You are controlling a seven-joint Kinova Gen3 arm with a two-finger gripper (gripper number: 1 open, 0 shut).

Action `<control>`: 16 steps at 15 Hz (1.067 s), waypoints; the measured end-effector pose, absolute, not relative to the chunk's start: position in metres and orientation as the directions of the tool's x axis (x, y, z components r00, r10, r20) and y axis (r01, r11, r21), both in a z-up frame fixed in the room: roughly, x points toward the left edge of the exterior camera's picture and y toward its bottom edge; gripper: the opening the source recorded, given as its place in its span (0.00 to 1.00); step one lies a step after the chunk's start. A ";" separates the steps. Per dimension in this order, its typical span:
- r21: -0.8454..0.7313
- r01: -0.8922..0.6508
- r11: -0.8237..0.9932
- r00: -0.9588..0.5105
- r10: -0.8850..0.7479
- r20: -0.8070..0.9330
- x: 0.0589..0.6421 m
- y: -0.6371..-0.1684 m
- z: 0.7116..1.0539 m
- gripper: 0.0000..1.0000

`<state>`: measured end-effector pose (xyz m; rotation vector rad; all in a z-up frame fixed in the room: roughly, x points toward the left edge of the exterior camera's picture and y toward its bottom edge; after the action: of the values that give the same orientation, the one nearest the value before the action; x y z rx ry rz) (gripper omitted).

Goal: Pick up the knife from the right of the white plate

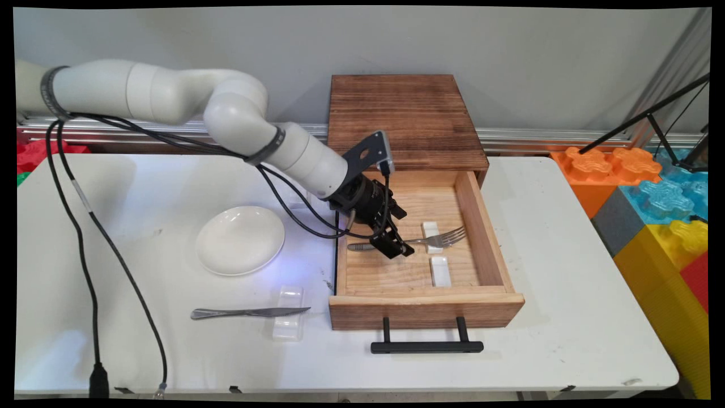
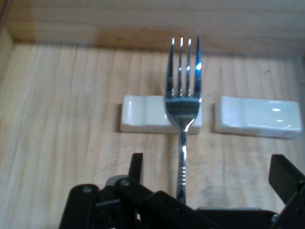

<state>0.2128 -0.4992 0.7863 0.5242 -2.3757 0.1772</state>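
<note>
My gripper is down inside the open wooden drawer, over the handle of a silver fork. It is open, and the fork's handle runs between the two fingers without being clamped. The fork's neck lies across a small white rest, its tines pointing at the drawer's right wall. A second white rest lies beside it on the drawer floor, nearer the drawer front.
The drawer sticks out of a dark wooden cabinet and has a black bar handle. A white plate sits on the table to its left. A knife lies with its blade across a clear rest.
</note>
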 end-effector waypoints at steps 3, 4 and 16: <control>0.033 -0.422 0.906 -0.686 -0.343 0.642 0.210 -0.491 0.807 1.00; 0.037 -0.424 0.905 -0.687 -0.348 0.638 0.209 -0.488 0.814 1.00; 0.048 -0.422 0.905 -0.742 -0.376 0.555 0.227 -0.445 0.887 1.00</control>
<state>0.2267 -0.4452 0.8870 0.5711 -2.4901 0.1070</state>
